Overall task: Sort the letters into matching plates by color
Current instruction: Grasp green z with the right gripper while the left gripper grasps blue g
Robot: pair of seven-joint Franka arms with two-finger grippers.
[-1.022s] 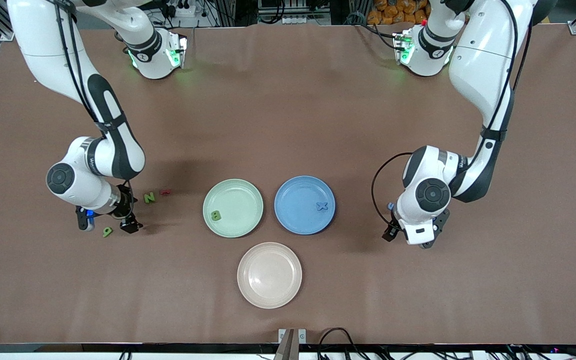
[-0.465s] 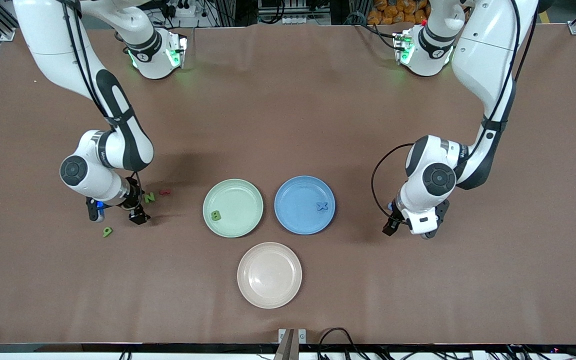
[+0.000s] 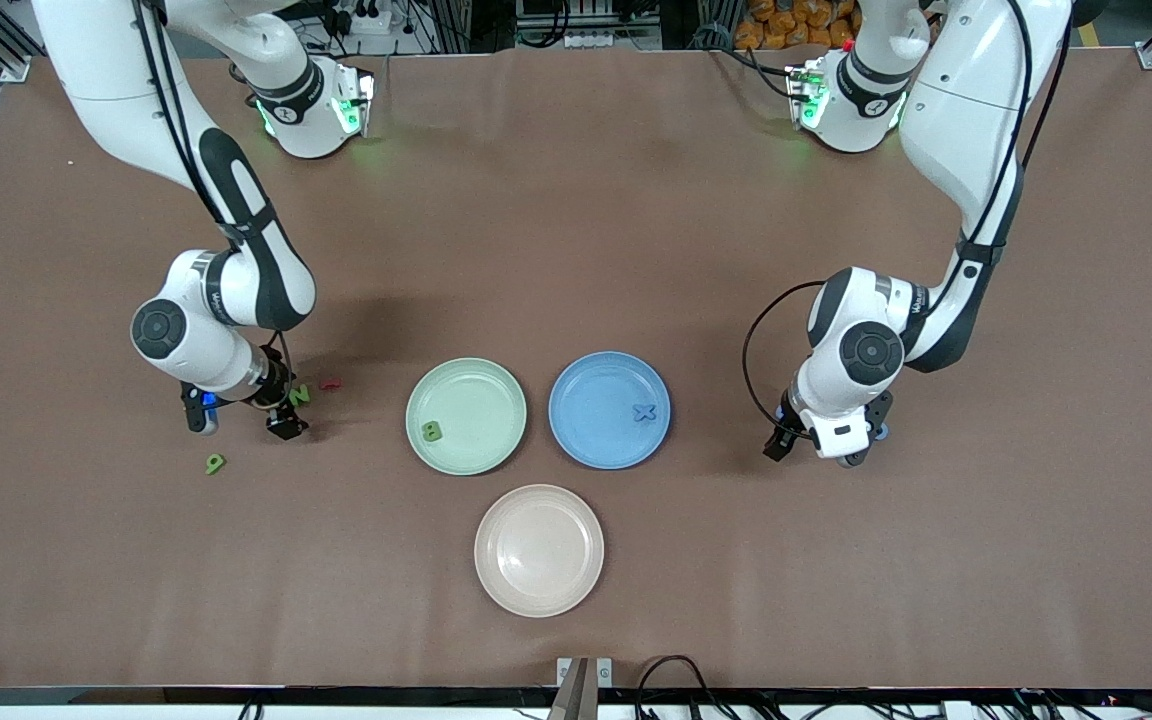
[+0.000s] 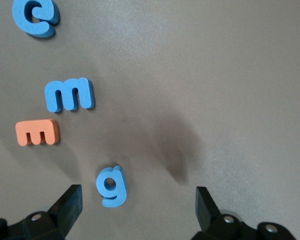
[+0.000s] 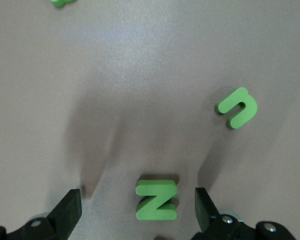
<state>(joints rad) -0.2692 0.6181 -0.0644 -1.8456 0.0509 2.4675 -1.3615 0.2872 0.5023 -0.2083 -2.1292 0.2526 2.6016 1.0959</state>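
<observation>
The mint green plate holds a green B. Beside it, the blue plate holds a blue X. My right gripper hangs open over a green N, which lies between the open fingers as a green N. A green 9 lies nearer the camera and a red letter lies beside the N. My left gripper is open over a blue g. A blue m, an orange E and a blue c lie close by.
A cream plate sits nearer the camera than the two coloured plates. Another green curved letter lies on the brown table near the N. The letters under the left arm are mostly hidden in the front view.
The right gripper has moved toward the plates and farther from the camera, off the green 9 and over the N. The left gripper has moved a little farther from the camera. Both stay open.
</observation>
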